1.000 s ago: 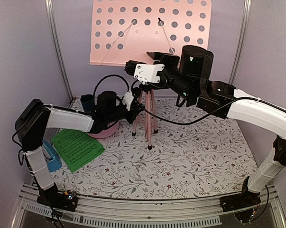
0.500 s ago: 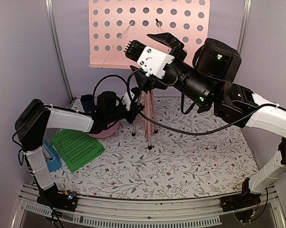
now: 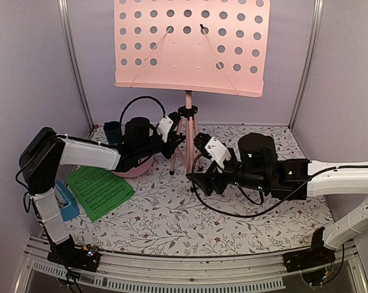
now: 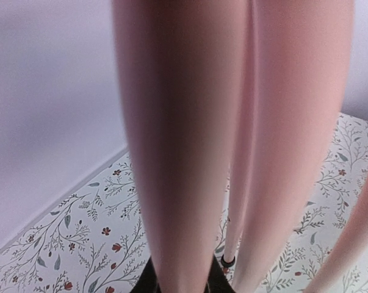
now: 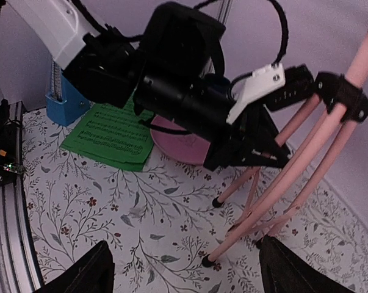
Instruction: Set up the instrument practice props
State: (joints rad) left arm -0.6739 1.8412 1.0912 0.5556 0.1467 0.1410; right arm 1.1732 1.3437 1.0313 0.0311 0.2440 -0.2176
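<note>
The pink music stand stands at the back with its perforated desk point(image 3: 190, 46) upright on the tripod point(image 3: 187, 137). My left gripper point(image 3: 179, 141) is shut on a tripod leg; in the left wrist view the leg point(image 4: 184, 152) fills the frame, with the gripper point(image 4: 180, 284) closed round it. My right gripper point(image 3: 194, 182) is open and empty, well above the table in front of the tripod legs point(image 5: 208, 261); its fingers point(image 5: 92, 271) stand wide apart. The green sheet-music pages point(image 3: 98, 189) lie at the left, next to the blue metronome point(image 3: 64, 201).
A round pink disc point(image 3: 135, 168) lies under my left arm, and a small dark blue cup point(image 3: 111, 131) stands at the back left. Metal frame posts point(image 3: 74, 61) flank the back wall. A flowered cloth point(image 3: 232, 226) covers the table.
My right arm has left the top of the stand and come down in front of the tripod, open. My left gripper has kept its hold on the leg.
</note>
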